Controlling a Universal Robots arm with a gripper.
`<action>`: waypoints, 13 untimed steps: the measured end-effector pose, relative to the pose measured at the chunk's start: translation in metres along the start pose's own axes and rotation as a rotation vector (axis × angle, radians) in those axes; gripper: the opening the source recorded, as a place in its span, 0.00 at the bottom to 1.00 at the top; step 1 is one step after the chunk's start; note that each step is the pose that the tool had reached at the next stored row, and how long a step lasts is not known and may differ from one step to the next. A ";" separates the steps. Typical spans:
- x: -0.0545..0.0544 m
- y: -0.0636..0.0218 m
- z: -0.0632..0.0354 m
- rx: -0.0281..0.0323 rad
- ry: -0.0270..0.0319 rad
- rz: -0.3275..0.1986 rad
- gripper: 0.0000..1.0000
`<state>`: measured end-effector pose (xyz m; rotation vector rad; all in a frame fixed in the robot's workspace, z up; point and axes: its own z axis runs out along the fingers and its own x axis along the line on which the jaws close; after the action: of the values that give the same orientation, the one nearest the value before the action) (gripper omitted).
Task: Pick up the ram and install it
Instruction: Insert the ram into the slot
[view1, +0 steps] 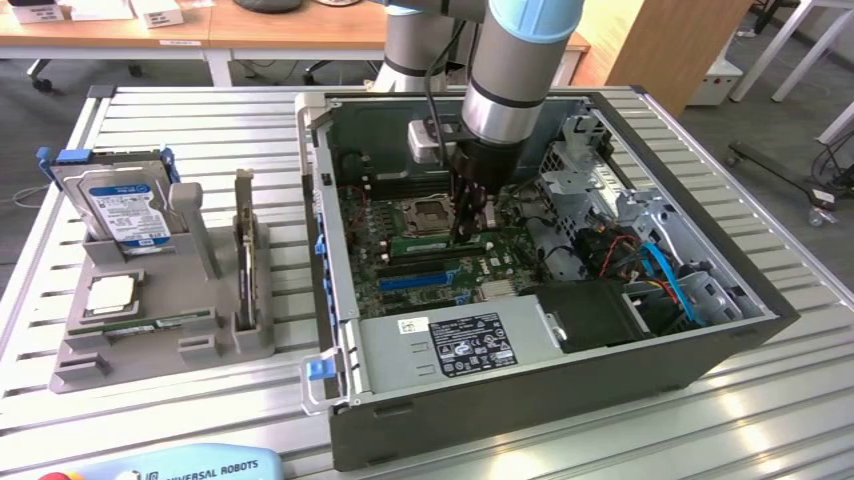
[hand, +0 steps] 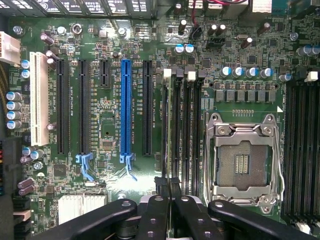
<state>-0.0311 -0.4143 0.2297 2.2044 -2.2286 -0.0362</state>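
My gripper (view1: 470, 236) reaches down into the open computer case (view1: 334, 300), over the memory slots (hand: 192, 130) beside the processor socket (hand: 243, 160). Its two black fingers (hand: 156, 212) stand close together, shut on the ram (hand: 175, 130). The ram appears edge-on as a thin greenish stick running along the second slot from the fingertips (hand: 170, 200). Whether it is seated in the slot or just above it I cannot tell. In the exterior view the ram is visible just below the fingertips.
A grey parts holder (view1: 80, 370) on the exterior view's left carries a hard drive (view1: 130, 210), a silver processor chip (view1: 112, 291), an upright card (view1: 244, 250) and a thin green strip (view1: 147, 324). Inside the case are a blue expansion slot (hand: 125, 107), cables (view1: 667, 275) and a drive cage.
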 end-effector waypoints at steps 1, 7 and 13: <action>0.000 0.0000 0.0000 -0.0001 0.0000 0.000 0.12; 0.000 -0.0001 0.0004 0.0000 0.0000 -0.002 0.12; 0.000 -0.0001 0.0004 -0.0001 0.0002 -0.008 0.12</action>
<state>-0.0311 -0.4147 0.2294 2.2127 -2.2202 -0.0361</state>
